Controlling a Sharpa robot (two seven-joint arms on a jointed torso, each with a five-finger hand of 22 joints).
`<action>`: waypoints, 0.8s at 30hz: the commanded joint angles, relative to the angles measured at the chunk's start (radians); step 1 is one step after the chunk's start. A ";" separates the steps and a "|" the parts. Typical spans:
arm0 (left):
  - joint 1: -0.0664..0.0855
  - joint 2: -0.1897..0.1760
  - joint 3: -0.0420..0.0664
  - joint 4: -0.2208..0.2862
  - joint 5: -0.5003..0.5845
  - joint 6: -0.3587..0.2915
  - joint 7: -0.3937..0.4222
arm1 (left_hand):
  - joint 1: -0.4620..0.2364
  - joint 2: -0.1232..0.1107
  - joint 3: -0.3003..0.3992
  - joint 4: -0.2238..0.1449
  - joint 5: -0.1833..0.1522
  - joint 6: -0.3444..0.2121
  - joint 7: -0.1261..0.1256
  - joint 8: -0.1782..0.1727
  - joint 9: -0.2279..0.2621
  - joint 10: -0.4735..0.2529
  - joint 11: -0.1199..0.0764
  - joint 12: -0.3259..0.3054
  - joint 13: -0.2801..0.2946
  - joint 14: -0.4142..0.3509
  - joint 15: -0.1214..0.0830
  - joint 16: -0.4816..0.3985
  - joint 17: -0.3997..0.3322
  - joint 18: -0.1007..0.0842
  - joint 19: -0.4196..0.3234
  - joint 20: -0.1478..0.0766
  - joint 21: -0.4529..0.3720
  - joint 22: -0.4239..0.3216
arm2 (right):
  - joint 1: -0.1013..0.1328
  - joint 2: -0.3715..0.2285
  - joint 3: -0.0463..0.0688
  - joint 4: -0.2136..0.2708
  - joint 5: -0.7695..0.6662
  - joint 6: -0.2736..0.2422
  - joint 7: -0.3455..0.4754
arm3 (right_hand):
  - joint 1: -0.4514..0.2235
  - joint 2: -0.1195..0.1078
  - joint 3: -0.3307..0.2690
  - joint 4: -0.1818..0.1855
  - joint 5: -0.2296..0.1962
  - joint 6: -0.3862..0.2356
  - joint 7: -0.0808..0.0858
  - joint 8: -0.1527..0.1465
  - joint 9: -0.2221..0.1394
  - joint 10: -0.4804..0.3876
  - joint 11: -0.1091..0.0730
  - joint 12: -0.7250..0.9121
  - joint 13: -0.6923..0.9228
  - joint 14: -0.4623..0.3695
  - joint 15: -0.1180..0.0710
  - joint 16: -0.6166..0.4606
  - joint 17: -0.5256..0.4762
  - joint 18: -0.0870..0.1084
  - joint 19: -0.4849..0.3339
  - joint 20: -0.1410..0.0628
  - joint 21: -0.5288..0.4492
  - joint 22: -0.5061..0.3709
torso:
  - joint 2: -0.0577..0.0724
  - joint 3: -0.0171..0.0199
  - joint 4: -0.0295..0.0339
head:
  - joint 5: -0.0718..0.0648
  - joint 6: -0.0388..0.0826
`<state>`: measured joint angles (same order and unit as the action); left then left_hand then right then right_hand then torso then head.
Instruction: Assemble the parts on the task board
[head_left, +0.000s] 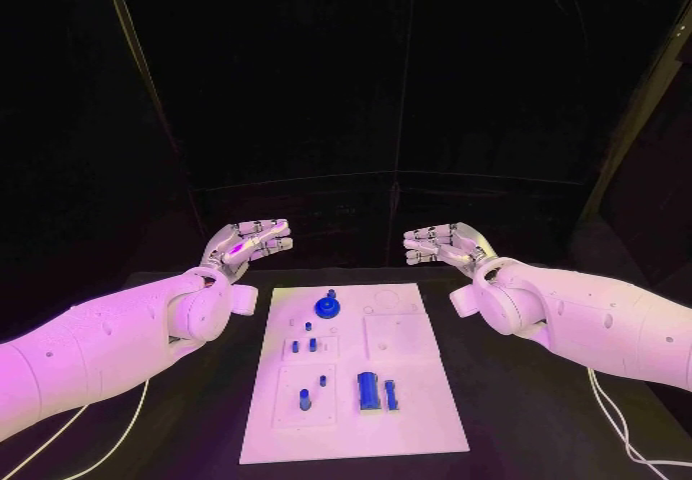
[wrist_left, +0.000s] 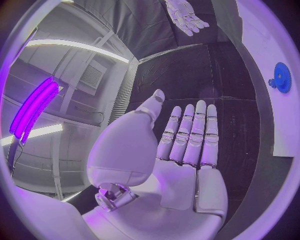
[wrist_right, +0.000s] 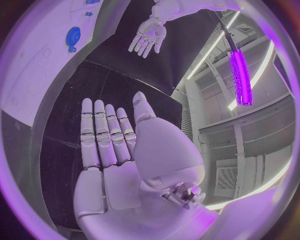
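The white task board (head_left: 418, 420) lies in the middle of the black table. A round blue gear-like part (head_left: 327, 305) sits near its far end, also seen in the wrist views (wrist_left: 282, 77) (wrist_right: 73, 36). Small blue pins (head_left: 307, 326) and two larger blue cylinders (head_left: 368, 389) lie nearer the front. My left hand (head_left: 245, 243) hovers above the table beyond the board's far left corner, fingers straight and holding nothing (wrist_left: 187, 137). My right hand (head_left: 444, 243) hovers beyond the far right corner, likewise flat and empty (wrist_right: 106, 137).
The black table (head_left: 534, 400) extends on both sides of the board. White cables (head_left: 620, 425) trail from the arms over the table near the front corners. A dark backdrop rises behind the table.
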<state>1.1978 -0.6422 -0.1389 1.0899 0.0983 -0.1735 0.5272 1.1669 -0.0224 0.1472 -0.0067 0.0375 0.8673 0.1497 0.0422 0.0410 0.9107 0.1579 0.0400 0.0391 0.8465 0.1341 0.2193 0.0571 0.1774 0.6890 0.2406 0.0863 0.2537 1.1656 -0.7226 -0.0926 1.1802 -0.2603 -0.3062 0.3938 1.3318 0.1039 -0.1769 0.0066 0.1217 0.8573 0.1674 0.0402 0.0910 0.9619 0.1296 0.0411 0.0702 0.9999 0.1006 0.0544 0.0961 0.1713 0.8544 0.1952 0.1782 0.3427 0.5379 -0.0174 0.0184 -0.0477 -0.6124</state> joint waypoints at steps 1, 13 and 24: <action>-0.005 -0.006 0.006 0.020 -0.006 -0.026 0.001 | -0.382 0.022 -0.048 0.007 -0.037 -0.284 -0.049 -0.042 -0.041 -0.298 -0.052 -0.040 -0.039 -0.277 -0.044 -0.072 -0.057 -0.060 -0.225 -0.079 -0.086 -0.083 | -0.006 -0.003 0.005 0.023 0.011 -0.030 0.004 | -0.435 -0.104 0.059 -0.007 -0.040 -0.280 -0.055 -0.040 -0.091 -0.315 -0.042 -0.041 -0.070 -0.327 -0.101 -0.054 -0.096 -0.052 -0.279 -0.064 -0.058 -0.112 | 0.002 0.0046 -0.0046 | 0.012 0.003; -0.080 -0.075 0.076 0.261 -0.055 -0.325 -0.003 | -0.689 0.022 -0.147 0.007 -0.037 -0.512 -0.150 -0.042 -0.041 -0.538 -0.158 -0.040 -0.039 -0.500 -0.134 -0.129 -0.057 -0.092 -0.407 -0.142 -0.086 -0.150 | -0.078 -0.039 0.063 0.265 0.176 -0.317 0.085 | -0.775 -0.104 0.101 -0.007 -0.122 -0.499 -0.167 -0.040 -0.091 -0.560 -0.130 -0.041 -0.070 -0.582 -0.101 -0.054 -0.096 -0.090 -0.497 -0.114 -0.103 -0.200 | 0.006 0.0174 -0.0184 | 0.048 0.012; -0.140 -0.131 0.132 0.456 -0.093 -0.566 -0.007 | -0.859 0.022 -0.147 0.007 -0.037 -0.638 -0.150 -0.042 -0.041 -0.670 -0.158 -0.040 -0.039 -0.623 -0.134 -0.219 -0.057 -0.177 -0.507 -0.241 -0.086 -0.254 | -0.115 -0.057 0.092 0.389 0.260 -0.463 0.126 | -0.969 -0.104 0.177 -0.007 -0.122 -0.624 -0.167 -0.040 -0.091 -0.700 -0.130 -0.041 -0.070 -0.728 -0.101 -0.054 -0.096 -0.171 -0.622 -0.195 -0.178 -0.249 | 0.006 0.0174 -0.0184 | 0.048 0.012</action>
<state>1.0572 -0.7714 -0.0091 1.5366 0.0395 -0.6200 0.5185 0.4178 -0.0002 0.0165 0.0000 0.0038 0.3109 0.0107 0.0040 0.0015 0.3253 0.0130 0.0072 0.0015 0.3030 0.0071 0.0477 0.0017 0.0509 0.2469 0.0656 0.0081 0.0810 1.0490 -0.7789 -0.0016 1.5627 -0.0516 -0.6867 0.4774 0.4932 0.0027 -0.0269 -0.0003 0.0096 0.3167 0.0182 0.0040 0.0025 0.3555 0.0065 0.0064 0.0022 0.3698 0.0026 0.0047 0.0024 0.0685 0.3170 0.0334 0.0228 0.1266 0.5441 -0.0003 0.0002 0.0000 -0.5998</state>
